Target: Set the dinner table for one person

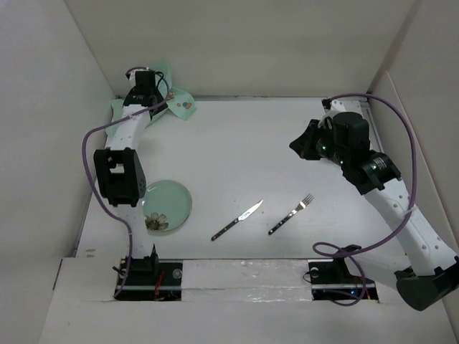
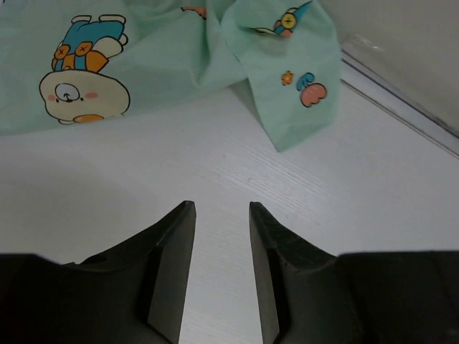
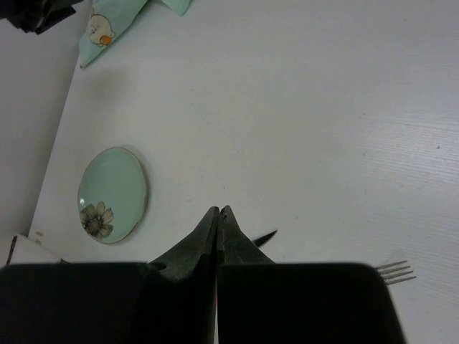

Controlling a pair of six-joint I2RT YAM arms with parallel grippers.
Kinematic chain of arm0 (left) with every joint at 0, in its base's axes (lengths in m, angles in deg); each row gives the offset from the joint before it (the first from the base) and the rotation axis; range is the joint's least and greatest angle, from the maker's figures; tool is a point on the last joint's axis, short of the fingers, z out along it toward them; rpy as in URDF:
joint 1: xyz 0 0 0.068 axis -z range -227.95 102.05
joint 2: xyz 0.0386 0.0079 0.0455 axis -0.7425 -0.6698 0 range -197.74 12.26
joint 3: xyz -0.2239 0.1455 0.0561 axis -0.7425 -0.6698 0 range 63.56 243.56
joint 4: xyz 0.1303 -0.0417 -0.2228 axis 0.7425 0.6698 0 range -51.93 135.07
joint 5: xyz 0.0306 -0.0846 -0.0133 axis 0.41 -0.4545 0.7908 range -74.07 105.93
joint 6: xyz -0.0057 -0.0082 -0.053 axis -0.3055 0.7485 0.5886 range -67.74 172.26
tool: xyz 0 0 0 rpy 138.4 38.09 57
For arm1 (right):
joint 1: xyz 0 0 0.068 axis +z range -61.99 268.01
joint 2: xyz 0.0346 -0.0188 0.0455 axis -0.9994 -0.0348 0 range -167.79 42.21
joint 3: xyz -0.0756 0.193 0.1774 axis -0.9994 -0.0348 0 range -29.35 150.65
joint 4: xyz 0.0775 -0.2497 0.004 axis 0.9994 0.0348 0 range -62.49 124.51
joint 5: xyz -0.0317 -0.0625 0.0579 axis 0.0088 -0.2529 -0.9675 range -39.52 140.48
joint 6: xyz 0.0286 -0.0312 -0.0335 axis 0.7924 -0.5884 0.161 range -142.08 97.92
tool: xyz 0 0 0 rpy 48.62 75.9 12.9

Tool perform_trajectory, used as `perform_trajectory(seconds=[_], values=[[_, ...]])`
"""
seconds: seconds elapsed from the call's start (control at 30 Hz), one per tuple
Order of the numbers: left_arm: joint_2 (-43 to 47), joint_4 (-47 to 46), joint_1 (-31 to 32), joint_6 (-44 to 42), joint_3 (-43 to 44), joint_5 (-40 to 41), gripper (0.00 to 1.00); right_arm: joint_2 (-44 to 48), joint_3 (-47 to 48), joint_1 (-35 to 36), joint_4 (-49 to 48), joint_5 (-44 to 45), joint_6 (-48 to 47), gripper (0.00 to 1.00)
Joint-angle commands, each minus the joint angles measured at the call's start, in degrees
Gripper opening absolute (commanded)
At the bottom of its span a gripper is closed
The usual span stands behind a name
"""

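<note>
The white dinner table (image 1: pixel 244 150) holds a mint-green plate (image 1: pixel 166 206) with a flower print at the near left, a knife (image 1: pixel 237 220) and a fork (image 1: pixel 291 214) near the front middle. The crumpled mint-green cartoon placemat (image 1: pixel 181 104) lies in the far left corner. My left gripper (image 1: pixel 154 92) hovers at it; in the left wrist view it (image 2: pixel 222 208) is open and empty, just short of the cloth (image 2: pixel 179 57). My right gripper (image 1: pixel 302 144) is raised over the table's right side; it (image 3: pixel 218 210) is shut and empty, farther back than the knife and fork.
White walls enclose the table on the left, back and right. A raised rail (image 2: pixel 401 93) runs along the far edge beside the placemat. The right wrist view also shows the plate (image 3: pixel 112 195), the fork tines (image 3: pixel 394 271) and the placemat (image 3: pixel 107 25).
</note>
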Motion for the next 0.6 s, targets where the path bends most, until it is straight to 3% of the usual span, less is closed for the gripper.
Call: perform_trajectory(seconds=[0.0,0.2,0.57], values=[[-7.0,2.7,-0.3,0.8,9.8,1.1,0.34,1.2,-1.1,-0.4,-3.6,-2.4,-1.5,0.00],[-18.0,0.5,-0.3,3.6,16.8,-2.7,0.51,-1.8,-0.7,-0.4,-3.1,-3.7,-2.1,0.00],[-32.2,-3.5,0.9,7.2,27.3,-2.7,0.51,-6.4,1.8,2.6,-3.1,-2.4,-0.5,0.00]])
